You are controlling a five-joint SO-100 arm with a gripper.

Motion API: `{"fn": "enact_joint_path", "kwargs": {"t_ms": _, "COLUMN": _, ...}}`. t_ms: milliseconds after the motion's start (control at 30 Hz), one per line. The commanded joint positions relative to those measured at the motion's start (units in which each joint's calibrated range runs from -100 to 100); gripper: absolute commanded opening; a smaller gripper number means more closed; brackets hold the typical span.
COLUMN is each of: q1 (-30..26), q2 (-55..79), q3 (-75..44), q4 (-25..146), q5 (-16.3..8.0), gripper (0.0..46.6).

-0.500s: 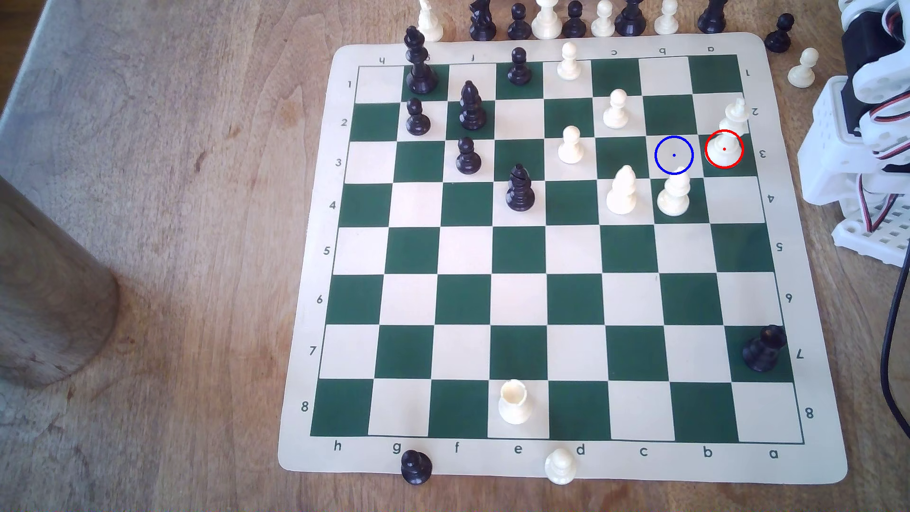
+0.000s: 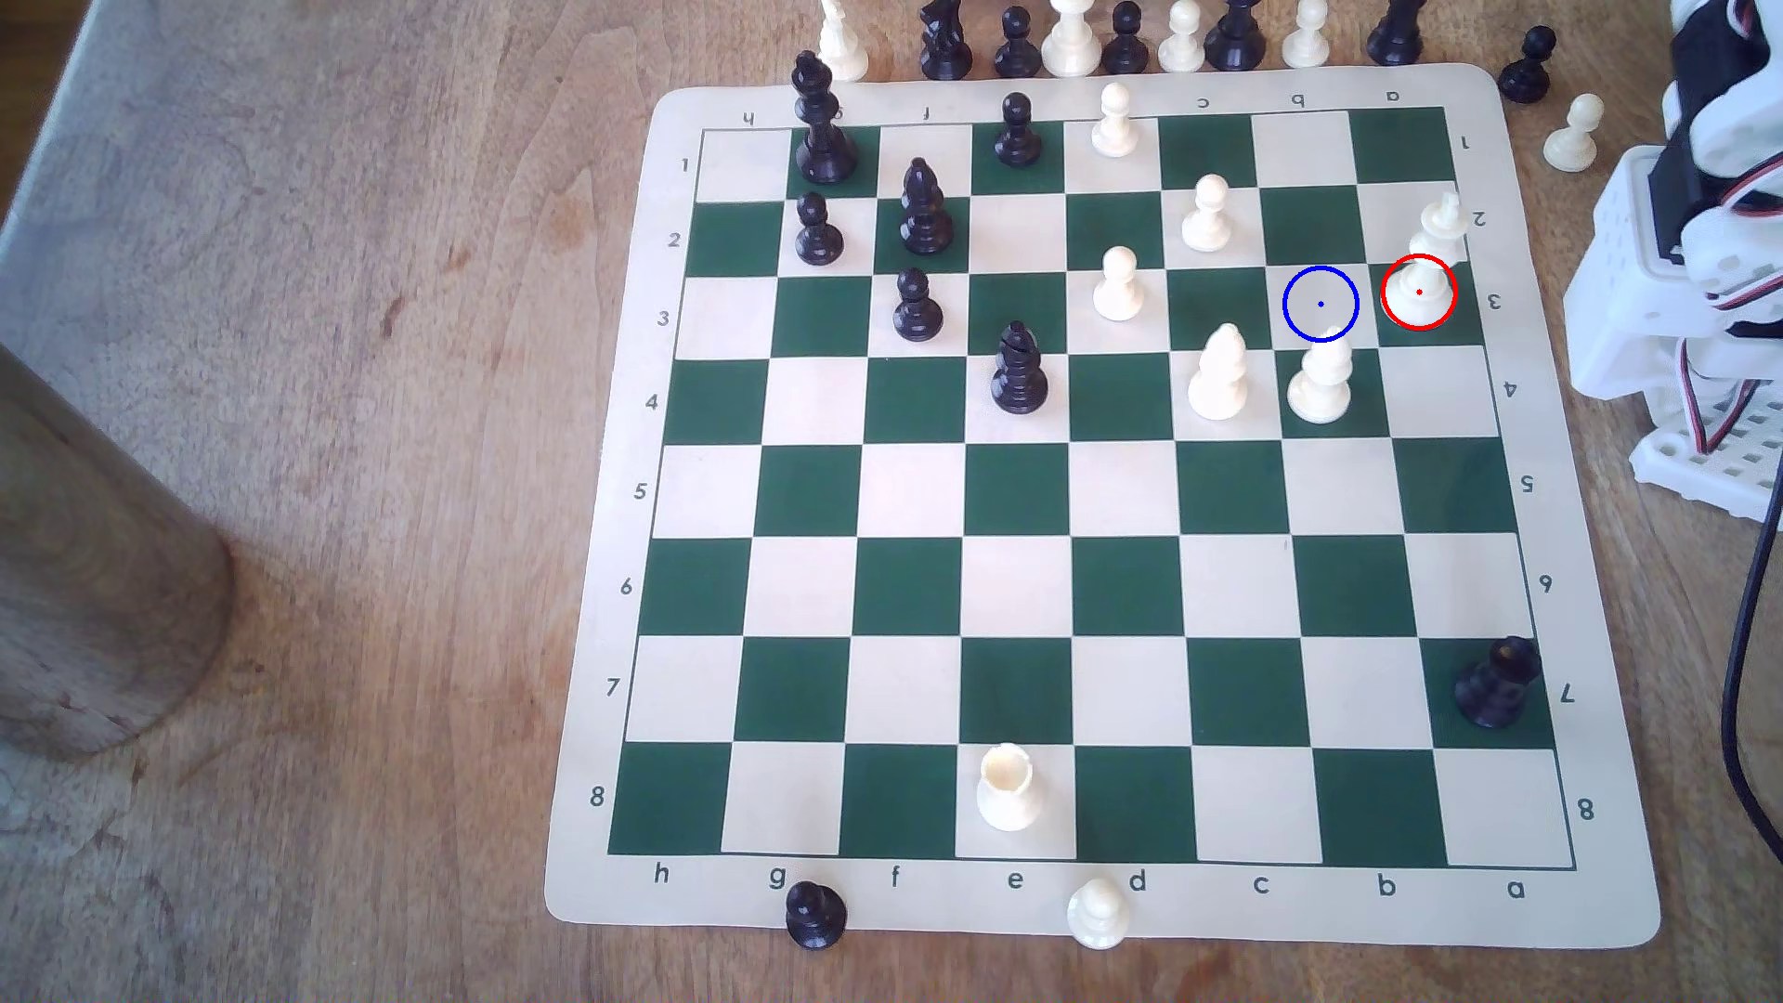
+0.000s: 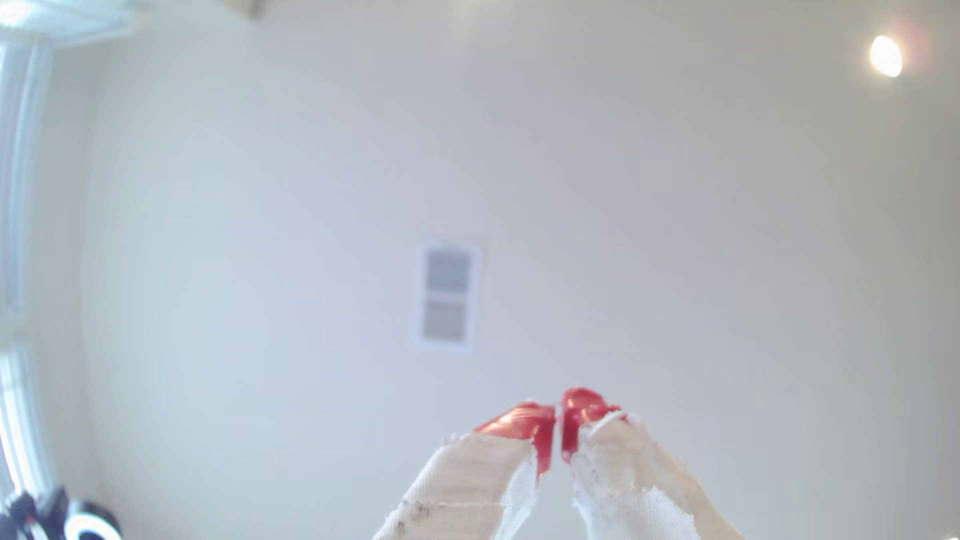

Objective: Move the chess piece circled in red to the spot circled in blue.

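The chess piece circled in red [image 2: 1430,260] is a tall cream-white piece with a flared crown. It stands on a green square near the board's right edge in the exterior view, in the row marked 3. The spot circled in blue [image 2: 1321,304] is the bare cream square just to its left. My arm [image 2: 1708,222] is folded beside the board at the exterior view's right edge, away from the piece. In the wrist view my gripper [image 3: 559,426] points up at a pale ceiling. Its red-tipped, cloth-wrapped fingers [image 3: 524,423] are shut with nothing between them.
A white pawn [image 2: 1320,381] and a white bishop [image 2: 1220,376] stand just below the blue spot in the exterior view. Another pawn [image 2: 1206,214] is up and to its left. Captured pieces line the table beyond the chessboard's [image 2: 598,926] far edge. A black cable [image 2: 1746,675] hangs at the right.
The arm's upper links at the exterior view's right edge have shifted slightly. No piece on the board has moved.
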Motion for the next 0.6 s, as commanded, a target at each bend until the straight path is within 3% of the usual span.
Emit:
{"fn": "enact_joint_path", "kwargs": {"t_ms": 0, "q1": 0.79, "q2": -0.03, "q3": -12.36, "q4": 24.45, "q5": -0.05, "gripper": 0.2}}
{"fn": "enact_joint_path", "kwargs": {"t_ms": 33, "q1": 0.94, "q2": -0.03, "q3": -13.99, "q4": 28.79, "q5": -0.05, "gripper": 0.2}}
{"fn": "enact_joint_path", "kwargs": {"t_ms": 100, "q1": -8.76, "q2": 3.03, "q3": -16.26, "q4": 30.01, "q5": -0.05, "gripper": 0.2}}
{"fn": "enact_joint_path", "kwargs": {"t_ms": 133, "q1": -9.54, "q2": 4.39, "q3": -16.98, "q4": 31.49, "q5": -0.15, "gripper": 0.2}}
{"fn": "enact_joint_path", "kwargs": {"t_ms": 167, "q1": -2.73, "q2": 1.33, "q3": -16.89, "q4": 42.14, "q5": 0.2, "gripper": 0.6}}
{"fn": "enact_joint_path", "kwargs": {"t_ms": 267, "q1": -2.03, "q2": -0.03, "q3": -16.98, "q4": 45.66, "q5": -0.34, "gripper": 0.2}}
{"fn": "enact_joint_path", "kwargs": {"t_ms": 567, "q1": 7.83, "q2": -0.03, "q3": -36.93, "q4": 92.42, "q5": -0.59, "gripper": 0.2}}
